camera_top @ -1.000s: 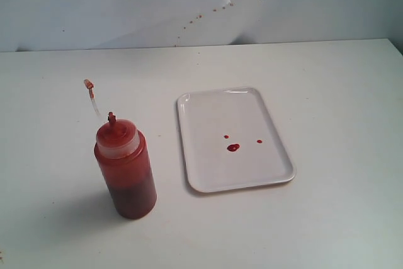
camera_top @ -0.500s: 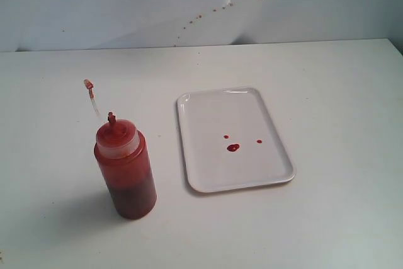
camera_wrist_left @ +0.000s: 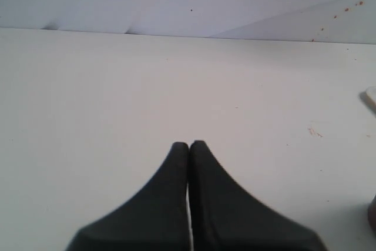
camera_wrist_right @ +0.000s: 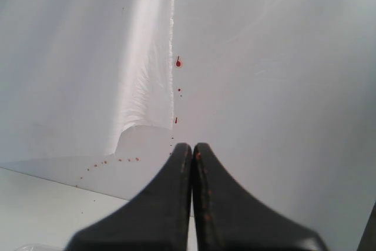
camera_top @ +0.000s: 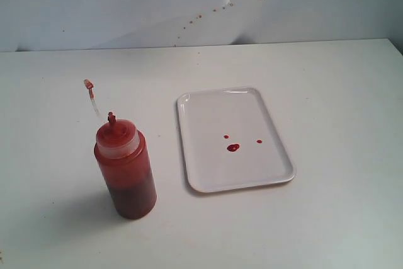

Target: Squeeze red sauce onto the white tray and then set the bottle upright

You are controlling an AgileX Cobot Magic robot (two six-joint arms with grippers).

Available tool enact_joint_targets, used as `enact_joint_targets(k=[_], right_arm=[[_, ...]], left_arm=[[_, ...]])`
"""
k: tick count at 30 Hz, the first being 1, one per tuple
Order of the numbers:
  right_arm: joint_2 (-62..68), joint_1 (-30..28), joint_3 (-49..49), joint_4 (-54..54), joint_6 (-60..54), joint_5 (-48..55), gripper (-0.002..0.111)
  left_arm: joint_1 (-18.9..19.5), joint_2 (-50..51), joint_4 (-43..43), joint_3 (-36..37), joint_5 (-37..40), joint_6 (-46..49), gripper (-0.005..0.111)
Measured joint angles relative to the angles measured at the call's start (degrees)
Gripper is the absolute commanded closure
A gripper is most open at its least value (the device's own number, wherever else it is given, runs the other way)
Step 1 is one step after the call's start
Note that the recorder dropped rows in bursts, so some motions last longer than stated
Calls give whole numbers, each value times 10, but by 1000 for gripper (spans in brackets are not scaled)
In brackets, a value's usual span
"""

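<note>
The bottle [camera_top: 126, 171] stands upright on the table at the left of the exterior view, its small cap [camera_top: 89, 84] hanging out on a thin tether. To its right lies the white tray [camera_top: 208, 108] with three drops of red sauce [camera_top: 233, 147] near its middle. Neither arm appears in the exterior view. My left gripper [camera_wrist_left: 189, 144] is shut with nothing in it, over bare table. In the left wrist view a corner of the tray [camera_wrist_left: 371, 96] and a sliver of the bottle [camera_wrist_left: 372, 216] show at the frame edge. My right gripper [camera_wrist_right: 192, 145] is shut and empty, facing the wall.
A white wall [camera_top: 126, 4] with faint reddish-brown specks [camera_top: 214, 10] runs behind the white table [camera_top: 327, 80]. The same specks [camera_wrist_right: 178, 62] dot the wall in the right wrist view. A tiny mark [camera_wrist_left: 315, 131] sits on the table in the left wrist view.
</note>
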Motion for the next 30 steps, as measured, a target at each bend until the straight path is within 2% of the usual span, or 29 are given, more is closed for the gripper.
enact_joint_targets(k=[10,14,19,22,24,30], right_arm=[[-17,-16,0,0,0,5,108],[-62,-91,8,0,40,35,108],[-142,-235,33,0,108,74,108],[-181,-294,52,1,122,92,108],[-197,-311,68,1,126,98,108],[-206,-316,115,1,128,105,108]], left_arm=[[0,0,0,0,0,0,107],[0,0,0,0,0,0,107],[0,0,0,0,0,0,107],[0,0,0,0,0,0,107],[0,0,0,0,0,1,107],[0,0,0,0,0,1,107]])
